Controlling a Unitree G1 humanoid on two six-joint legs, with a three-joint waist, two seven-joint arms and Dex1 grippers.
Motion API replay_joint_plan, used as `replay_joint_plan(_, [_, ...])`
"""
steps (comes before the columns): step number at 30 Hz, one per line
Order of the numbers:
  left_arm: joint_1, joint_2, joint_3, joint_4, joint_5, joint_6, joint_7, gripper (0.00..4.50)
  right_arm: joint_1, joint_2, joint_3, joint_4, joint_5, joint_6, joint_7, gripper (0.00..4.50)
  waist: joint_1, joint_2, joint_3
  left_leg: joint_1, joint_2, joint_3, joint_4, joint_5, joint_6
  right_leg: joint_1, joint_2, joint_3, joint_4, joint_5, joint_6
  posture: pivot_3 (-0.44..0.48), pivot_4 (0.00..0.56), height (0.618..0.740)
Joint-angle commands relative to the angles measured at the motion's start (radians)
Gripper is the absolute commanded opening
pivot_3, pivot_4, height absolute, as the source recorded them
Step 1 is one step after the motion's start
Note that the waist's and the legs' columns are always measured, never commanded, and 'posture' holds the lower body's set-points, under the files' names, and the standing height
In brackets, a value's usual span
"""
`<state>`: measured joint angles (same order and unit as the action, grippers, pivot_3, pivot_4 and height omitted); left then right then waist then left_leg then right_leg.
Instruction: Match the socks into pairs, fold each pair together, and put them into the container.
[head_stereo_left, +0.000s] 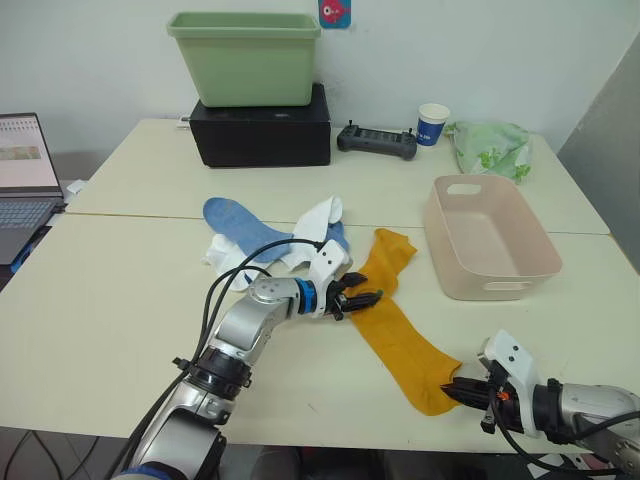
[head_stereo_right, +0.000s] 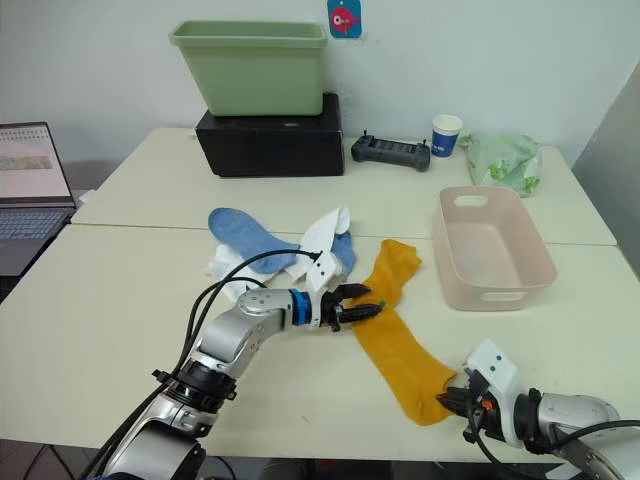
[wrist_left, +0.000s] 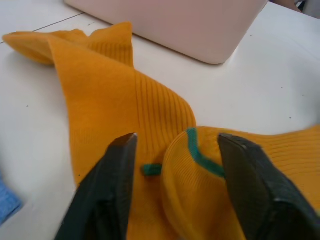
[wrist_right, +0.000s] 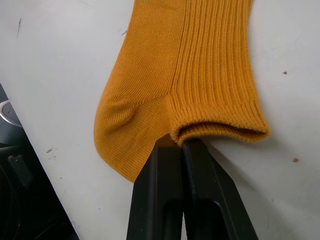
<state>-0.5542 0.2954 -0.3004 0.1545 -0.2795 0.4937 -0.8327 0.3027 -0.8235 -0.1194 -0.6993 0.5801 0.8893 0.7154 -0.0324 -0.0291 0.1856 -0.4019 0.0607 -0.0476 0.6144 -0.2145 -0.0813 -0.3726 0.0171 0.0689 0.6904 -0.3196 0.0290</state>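
Two mustard-yellow socks lie end to end in a long strip, one near the container and one running toward the table's front edge. My left gripper is open where they meet, its fingers straddling a raised fold with a green mark. My right gripper is shut on the near sock's ribbed cuff. A blue sock and white socks lie in a heap behind the left arm. The pale pink container stands empty to the right.
At the back stand a green tub on a black box, a black controller, a paper cup and a green bag. A laptop sits at the far left.
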Motion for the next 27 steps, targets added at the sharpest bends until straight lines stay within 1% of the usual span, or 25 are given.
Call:
replay_joint_plan(1, [-0.016,-0.017,-0.002,-0.008,0.013,-0.018,-0.012,1.36,0.0,0.004,-0.01,-0.035,0.011,-0.011,-0.007,0.0,0.0,0.0,0.0,0.0,0.0,0.0,0.0,0.0,0.0,0.0,0.0,0.0,0.0,0.0,0.0,0.0,0.15,0.73])
replay_joint_plan(5, [0.003,0.004,-0.001,-0.024,0.023,-0.001,-0.032,0.03,0.001,0.006,-0.013,-0.036,0.011,-0.01,-0.008,0.0,0.0,0.0,0.0,0.0,0.0,0.0,0.0,0.0,0.0,0.0,0.0,0.0,0.0,0.0,0.0,0.0,0.15,0.73])
replay_joint_plan(11, [0.017,0.028,0.033,-0.056,0.015,0.015,-0.023,0.03,-0.01,0.002,-0.016,-0.03,0.011,-0.021,-0.001,0.0,0.0,0.0,0.0,0.0,0.0,0.0,0.0,0.0,0.0,0.0,0.0,0.0,0.0,0.0,0.0,0.0,0.15,0.73])
replay_joint_plan(16, [0.048,0.061,0.11,-0.193,-0.035,0.096,0.012,0.03,-0.066,0.008,-0.038,-0.033,0.039,-0.036,0.016,0.0,-0.001,0.0,0.0,0.0,0.0,0.0,0.0,0.0,0.0,0.0,0.0,0.0,0.001,0.0,0.0,0.0,0.15,0.73])
replay_joint_plan(18, [0.068,0.072,0.156,-0.264,-0.081,0.164,0.031,0.03,-0.093,0.009,-0.038,-0.04,0.058,-0.033,0.019,0.0,0.0,0.0,0.0,0.0,0.001,0.0,0.0,0.0,0.0,0.0,0.0,-0.001,0.001,0.0,0.0,0.0,0.15,0.73])
replay_joint_plan(22, [0.222,0.142,0.356,-0.519,-0.242,0.365,0.093,0.03,-0.217,0.012,0.015,-0.048,0.108,-0.006,0.026,0.0,-0.016,0.0,0.0,0.001,0.001,0.0,0.0,0.0,0.0,0.0,0.0,0.001,0.001,0.0,0.0,0.0,0.15,0.73])
replay_joint_plan(25, [0.342,0.156,0.498,-0.637,-0.355,0.457,0.149,0.03,-0.265,0.007,0.047,-0.042,0.133,0.013,0.039,0.0,-0.016,0.0,0.0,0.001,0.002,-0.002,0.0,0.0,0.0,0.0,0.0,-0.001,0.001,0.0,0.0,0.0,0.15,0.73])
replay_joint_plan(27, [0.425,0.171,0.561,-0.698,-0.398,0.488,0.171,0.03,-0.287,0.002,0.068,-0.036,0.143,0.025,0.047,0.0,-0.013,0.0,0.0,0.001,0.002,-0.002,0.0,0.0,0.0,0.0,0.0,-0.002,0.001,0.0,0.0,0.0,0.15,0.73])
